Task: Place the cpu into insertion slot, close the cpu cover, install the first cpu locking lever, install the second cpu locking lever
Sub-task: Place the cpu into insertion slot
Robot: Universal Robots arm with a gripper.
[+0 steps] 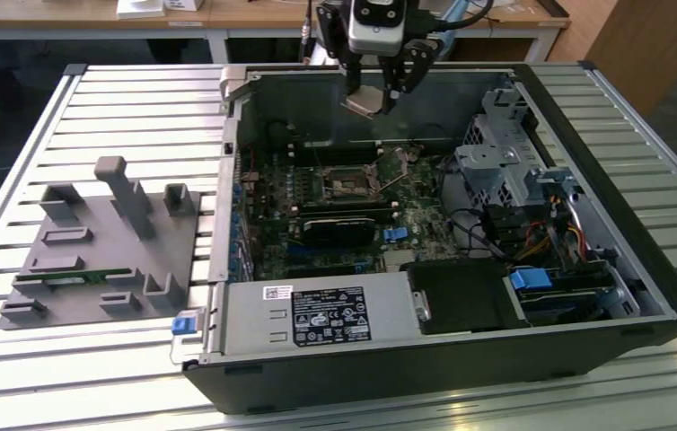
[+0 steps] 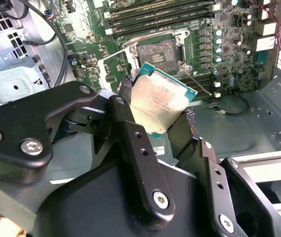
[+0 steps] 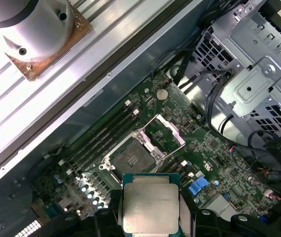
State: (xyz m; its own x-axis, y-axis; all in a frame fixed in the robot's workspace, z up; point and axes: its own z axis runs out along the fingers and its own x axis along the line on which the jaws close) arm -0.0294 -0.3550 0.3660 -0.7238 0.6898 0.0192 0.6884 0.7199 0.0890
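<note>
Above the insertion slot (image 1: pixel 348 182), the gripper (image 1: pixel 377 94) hangs over the open computer case (image 1: pixel 435 359), its fingers clamped on opposite edges of the cpu (image 1: pixel 363 101). In the second wrist view, the cpu (image 2: pixel 159 101) sits tilted between the fingertips (image 2: pixel 125 84), metal top toward the camera, well clear of the slot. In the first wrist view, the cpu cover (image 3: pixel 171 127) stands raised beside the insertion slot (image 3: pixel 130 157), and the dark pin field is exposed. The slot sits in the green motherboard (image 3: pixel 214 148), next to the memory slots (image 3: pixel 101 138).
</note>
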